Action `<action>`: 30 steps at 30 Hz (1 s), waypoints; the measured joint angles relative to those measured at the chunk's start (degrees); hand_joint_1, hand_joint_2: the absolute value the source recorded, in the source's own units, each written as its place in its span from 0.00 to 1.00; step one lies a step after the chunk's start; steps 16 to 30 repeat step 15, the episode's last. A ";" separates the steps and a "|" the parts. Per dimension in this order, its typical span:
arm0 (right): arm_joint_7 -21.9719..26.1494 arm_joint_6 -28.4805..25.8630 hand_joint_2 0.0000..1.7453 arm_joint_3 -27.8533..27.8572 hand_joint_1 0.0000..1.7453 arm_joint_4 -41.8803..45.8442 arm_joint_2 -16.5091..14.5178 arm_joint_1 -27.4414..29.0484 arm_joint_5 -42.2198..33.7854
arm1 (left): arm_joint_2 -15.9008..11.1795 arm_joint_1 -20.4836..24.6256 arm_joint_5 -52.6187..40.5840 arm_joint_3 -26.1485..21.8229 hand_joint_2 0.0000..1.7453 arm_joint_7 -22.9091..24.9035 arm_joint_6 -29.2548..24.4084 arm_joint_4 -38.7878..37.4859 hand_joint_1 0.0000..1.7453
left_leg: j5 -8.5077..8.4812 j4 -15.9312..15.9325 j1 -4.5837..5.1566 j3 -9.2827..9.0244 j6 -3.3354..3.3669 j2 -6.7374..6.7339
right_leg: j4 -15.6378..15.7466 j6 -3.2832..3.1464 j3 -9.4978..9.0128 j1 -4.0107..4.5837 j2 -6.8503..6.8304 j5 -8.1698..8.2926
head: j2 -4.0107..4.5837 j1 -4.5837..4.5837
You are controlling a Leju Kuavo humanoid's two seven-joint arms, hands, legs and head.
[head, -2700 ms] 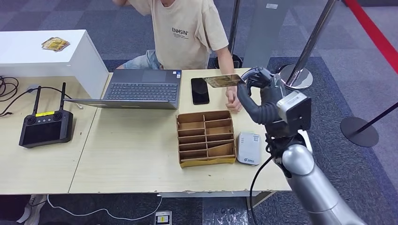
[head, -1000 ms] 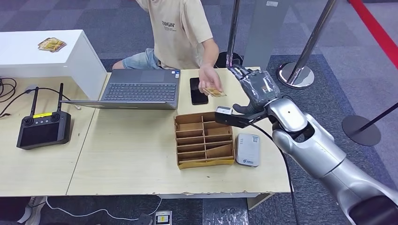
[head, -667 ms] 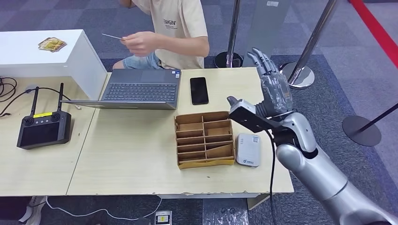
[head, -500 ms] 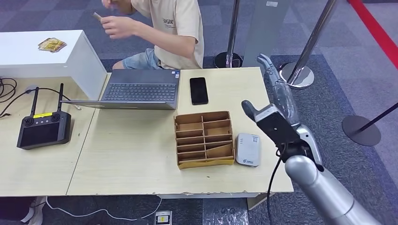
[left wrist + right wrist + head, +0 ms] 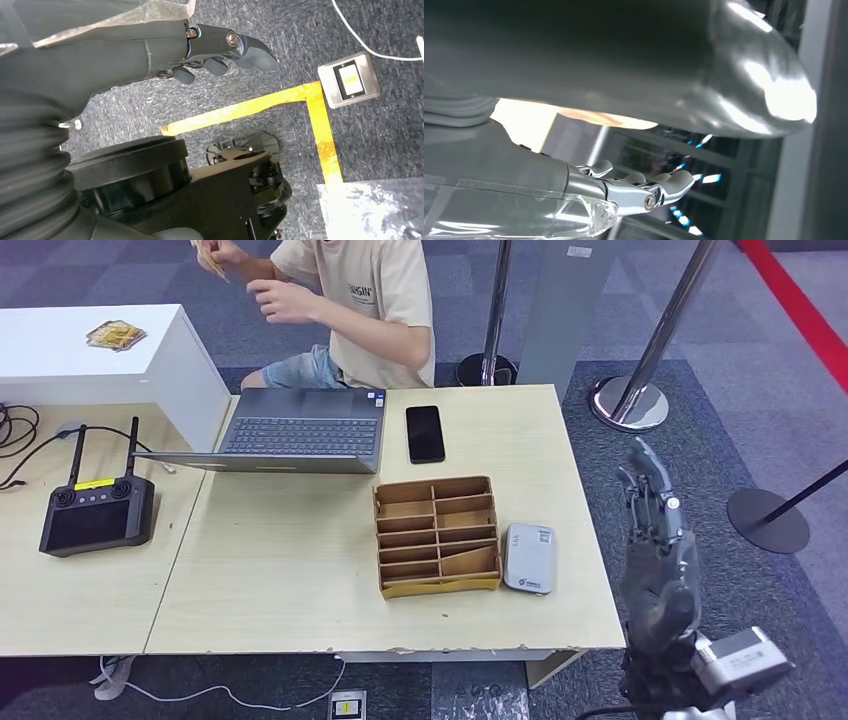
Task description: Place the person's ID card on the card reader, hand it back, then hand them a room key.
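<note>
The right robot hand (image 5: 655,550) hangs off the tabletop's (image 5: 300,560) right edge, fingers spread and holding nothing. The left robot hand (image 5: 215,47) hangs over the floor, fingers loosely curled, also unladen. Near the right front corner lies the card reader (image 5: 529,557), beside the cardboard organizer (image 5: 438,534). Beyond the far edge, the person (image 5: 350,300) holds the ID card (image 5: 210,258) aloft, so the return looks done.
</note>
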State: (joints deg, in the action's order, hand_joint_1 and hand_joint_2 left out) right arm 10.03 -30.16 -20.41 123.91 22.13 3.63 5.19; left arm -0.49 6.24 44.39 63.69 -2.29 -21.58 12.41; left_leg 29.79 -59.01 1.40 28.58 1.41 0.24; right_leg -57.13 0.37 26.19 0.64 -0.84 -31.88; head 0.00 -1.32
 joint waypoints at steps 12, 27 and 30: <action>-2.36 -7.93 0.00 5.73 0.00 -8.40 -0.97 10.25 -5.49 | 0.95 0.04 0.46 0.00 1.00 0.14 -0.67 0.00 0.00 | 0.03 0.01 0.02 0.00 0.03 0.00 | 0.01 0.04 0.00 -0.04 -0.01 0.07 | 0.00 -0.01; -0.85 -8.84 0.00 7.79 0.00 -13.46 -1.62 11.69 -9.53 | 1.13 0.05 0.47 0.00 1.00 0.93 -0.51 0.00 0.00 | 0.06 0.00 0.03 -0.01 0.07 -0.01 | 0.03 0.04 -0.01 -0.04 -0.01 0.08 | 0.00 0.00; -0.85 -8.84 0.00 7.79 0.00 -13.46 -1.62 11.69 -9.53 | 1.13 0.05 0.47 0.00 1.00 0.93 -0.51 0.00 0.00 | 0.06 0.00 0.03 -0.01 0.07 -0.01 | 0.03 0.04 -0.01 -0.04 -0.01 0.08 | 0.00 0.00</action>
